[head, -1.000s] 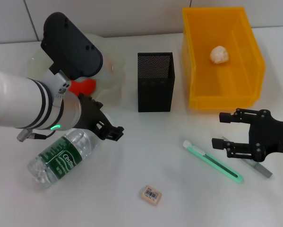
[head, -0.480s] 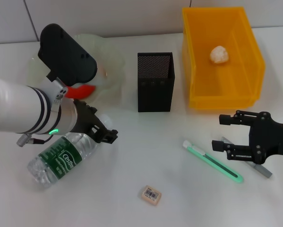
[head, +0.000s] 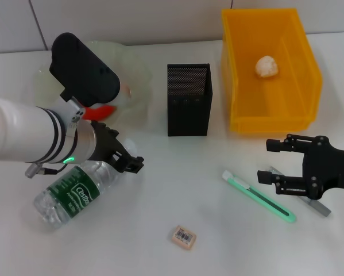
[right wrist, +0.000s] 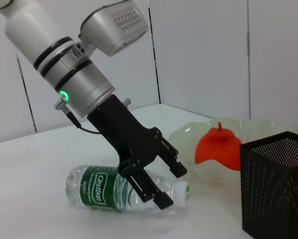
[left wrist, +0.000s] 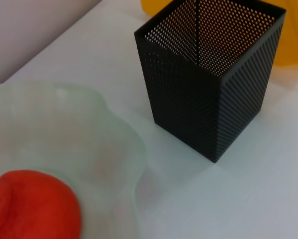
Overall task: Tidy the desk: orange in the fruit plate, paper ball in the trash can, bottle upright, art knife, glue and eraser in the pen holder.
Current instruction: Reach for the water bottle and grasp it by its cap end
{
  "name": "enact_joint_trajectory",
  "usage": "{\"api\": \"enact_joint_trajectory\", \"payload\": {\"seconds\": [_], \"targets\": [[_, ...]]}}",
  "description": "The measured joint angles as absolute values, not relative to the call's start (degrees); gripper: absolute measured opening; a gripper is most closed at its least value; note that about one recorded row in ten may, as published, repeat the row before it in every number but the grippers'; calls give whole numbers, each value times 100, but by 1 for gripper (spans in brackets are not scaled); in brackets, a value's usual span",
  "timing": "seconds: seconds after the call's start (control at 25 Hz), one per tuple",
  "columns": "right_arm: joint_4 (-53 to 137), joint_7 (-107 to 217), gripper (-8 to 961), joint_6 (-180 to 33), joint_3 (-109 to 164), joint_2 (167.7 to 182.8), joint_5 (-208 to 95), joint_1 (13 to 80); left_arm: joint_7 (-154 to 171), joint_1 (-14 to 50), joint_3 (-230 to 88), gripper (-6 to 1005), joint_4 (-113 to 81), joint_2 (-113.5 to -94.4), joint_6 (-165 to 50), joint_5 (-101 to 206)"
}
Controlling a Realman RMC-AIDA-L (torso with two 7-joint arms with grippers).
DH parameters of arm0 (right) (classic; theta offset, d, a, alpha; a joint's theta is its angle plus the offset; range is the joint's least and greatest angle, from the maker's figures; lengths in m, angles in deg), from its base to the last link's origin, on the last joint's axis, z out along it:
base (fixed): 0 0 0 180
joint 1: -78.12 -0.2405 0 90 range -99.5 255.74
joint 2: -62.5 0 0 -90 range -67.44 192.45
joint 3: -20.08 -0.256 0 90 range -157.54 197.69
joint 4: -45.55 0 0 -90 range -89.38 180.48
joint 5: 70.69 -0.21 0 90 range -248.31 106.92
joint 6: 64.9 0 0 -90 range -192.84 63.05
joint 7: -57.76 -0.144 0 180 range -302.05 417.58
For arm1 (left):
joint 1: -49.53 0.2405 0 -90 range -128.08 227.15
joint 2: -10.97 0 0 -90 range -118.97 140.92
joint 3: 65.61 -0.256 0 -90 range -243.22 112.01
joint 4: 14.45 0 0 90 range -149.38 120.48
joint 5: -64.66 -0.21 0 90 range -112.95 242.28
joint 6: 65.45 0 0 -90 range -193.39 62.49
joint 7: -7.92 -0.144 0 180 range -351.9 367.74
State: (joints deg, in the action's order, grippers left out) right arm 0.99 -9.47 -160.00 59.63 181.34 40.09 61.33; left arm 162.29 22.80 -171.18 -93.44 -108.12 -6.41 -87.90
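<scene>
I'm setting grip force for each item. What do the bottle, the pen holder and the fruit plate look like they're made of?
The bottle: thin clear plastic, glossy, with ribbed walls and a green printed label. The pen holder: likely black metal mesh, matte; its walls are perforated and see-through. The fruit plate: pale green and translucent with a wavy rim, probably glass, though moulded plastic can't be ruled out.
</scene>
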Motion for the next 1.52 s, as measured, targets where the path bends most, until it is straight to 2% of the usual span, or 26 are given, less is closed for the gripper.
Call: {"api": "enact_joint_trajectory", "payload": {"seconds": [0.72,1.04,1.2,1.52], "targets": [[109,-947,719,-15980,5963,18139,4003,6133,16215,2119,-17169,776,-8980,-10821,-814,-8738],[117,-947,719,-15986,5962,18142,4003,6133,16200,2067,-17186,551,-8796,-10821,-819,-8740],[117,-947,719,-15993,5962,18142,4003,6133,16214,2067,-17191,483,-8777,-10820,-820,-8737],[117,-950,719,-15999,5962,18142,4005,6137,16202,2083,-17231,435,-8841,-10820,-779,-8726]]}}
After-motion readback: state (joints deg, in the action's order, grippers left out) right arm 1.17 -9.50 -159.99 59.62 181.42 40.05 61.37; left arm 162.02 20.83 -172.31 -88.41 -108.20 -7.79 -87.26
